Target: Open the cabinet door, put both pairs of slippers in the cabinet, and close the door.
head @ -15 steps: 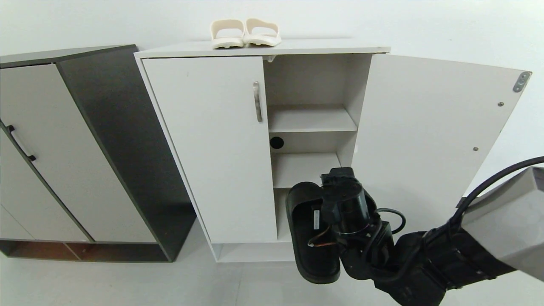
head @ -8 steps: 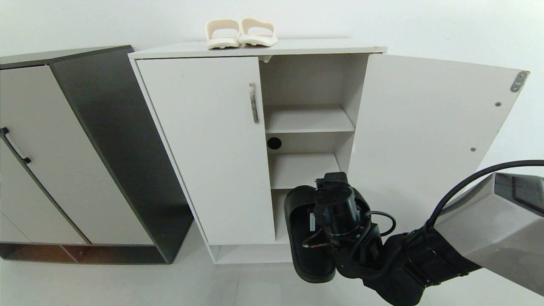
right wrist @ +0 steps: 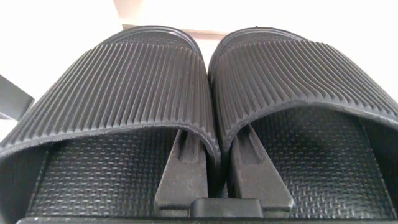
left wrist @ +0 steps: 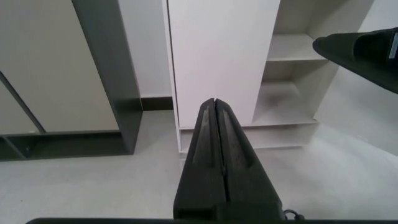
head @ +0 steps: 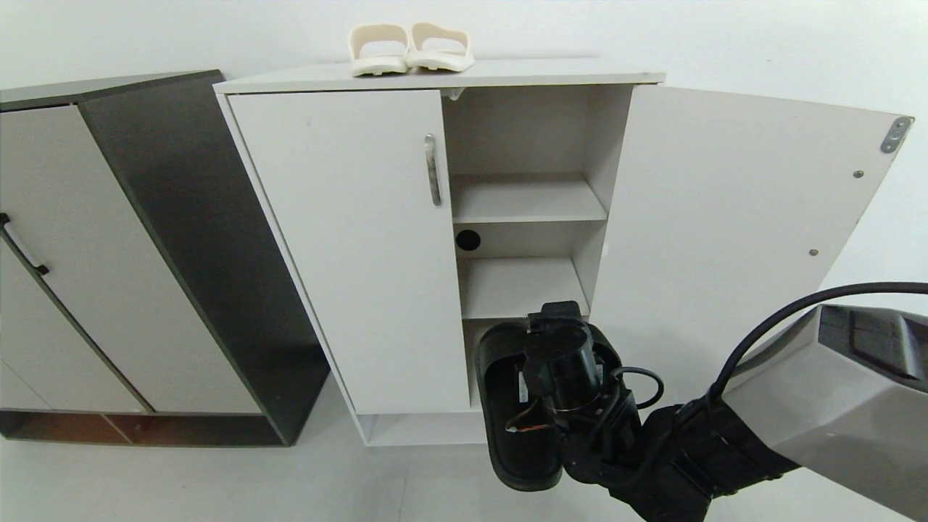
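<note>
**Black pair held at the open cabinet, cream pair waiting on top**

The right gripper [right wrist: 217, 163] clamps the black slippers [head: 507, 409] together. Its 2 fingers [right wrist: 184, 167] reach into the footbeds and pinch the pair's inner walls between them. The pair hangs low in front of the cabinet [head: 544, 73], toes leading, just outside the lowest compartment [head: 479, 362] and beside the edge of the shut left door [head: 348, 239]. The left gripper [left wrist: 214, 127] is pressed closed on nothing and sits back from the cabinet, low over the floor.

The right door [head: 725, 217] is swung wide, so the opening step looks done. I judge that loading the 1st pair is the step in hand. The next move calls for carrying the slippers forward into the right half, clear of the left door's edge and the shelf above, then letting go with the soles down.

Inside, the upper shelf [head: 525, 199] and middle shelf [head: 518, 286] hold no slippers yet. The cream slippers [head: 409, 49] sit side by side on the cabinet's top, so 1 pair is not yet fetched.
</note>
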Motion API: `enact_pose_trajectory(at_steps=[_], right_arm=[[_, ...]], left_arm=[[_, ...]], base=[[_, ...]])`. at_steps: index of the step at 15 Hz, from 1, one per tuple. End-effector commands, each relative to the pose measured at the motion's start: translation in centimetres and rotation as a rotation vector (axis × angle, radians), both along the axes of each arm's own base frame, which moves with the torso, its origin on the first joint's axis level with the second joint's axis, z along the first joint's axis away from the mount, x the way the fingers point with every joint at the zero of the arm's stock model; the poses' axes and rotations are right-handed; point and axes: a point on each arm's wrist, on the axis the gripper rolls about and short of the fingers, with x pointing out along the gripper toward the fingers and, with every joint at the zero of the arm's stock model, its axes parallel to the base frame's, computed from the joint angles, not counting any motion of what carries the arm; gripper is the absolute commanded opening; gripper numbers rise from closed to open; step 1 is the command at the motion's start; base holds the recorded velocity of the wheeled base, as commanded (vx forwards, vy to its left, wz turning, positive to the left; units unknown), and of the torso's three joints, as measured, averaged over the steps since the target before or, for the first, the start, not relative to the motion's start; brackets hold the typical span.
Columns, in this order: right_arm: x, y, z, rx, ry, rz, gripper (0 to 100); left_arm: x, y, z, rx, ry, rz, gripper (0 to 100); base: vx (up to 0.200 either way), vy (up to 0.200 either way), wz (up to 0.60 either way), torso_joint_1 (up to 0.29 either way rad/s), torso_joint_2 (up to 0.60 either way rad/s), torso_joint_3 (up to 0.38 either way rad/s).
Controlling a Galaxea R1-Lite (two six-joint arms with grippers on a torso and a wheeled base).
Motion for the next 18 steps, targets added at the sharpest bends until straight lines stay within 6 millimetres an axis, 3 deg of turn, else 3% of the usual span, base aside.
enact_pose_trajectory(at_steps=[1,9,13,18], right_arm=[[0.0,0.0,-0.1,-0.002,0.001,-0.001,0],[0.3,1.2,1.2,0.029,-0.080,-0.016,0],[0.9,1.5,-0.1,0.020,-0.094,-0.021,0],[1.0,1.5,0.4,0.011,-0.143,-0.046,0]], left_arm=[[0.0,0.0,0.0,0.000,0.002,0.000,0],[0.0,0.0,0.0,-0.001,0.002,0.000,0],[0.0,0.0,0.0,-0.001,0.002,0.000,0],[0.0,0.0,0.0,-0.001,0.001,0.005,0]], base=[[0.000,0.000,0.00,0.002,0.01,-0.173],[0.000,0.000,0.00,0.003,0.00,-0.192],[0.000,0.000,0.00,0.007,0.00,-0.196],[0.000,0.000,0.00,0.004,0.00,-0.189]])
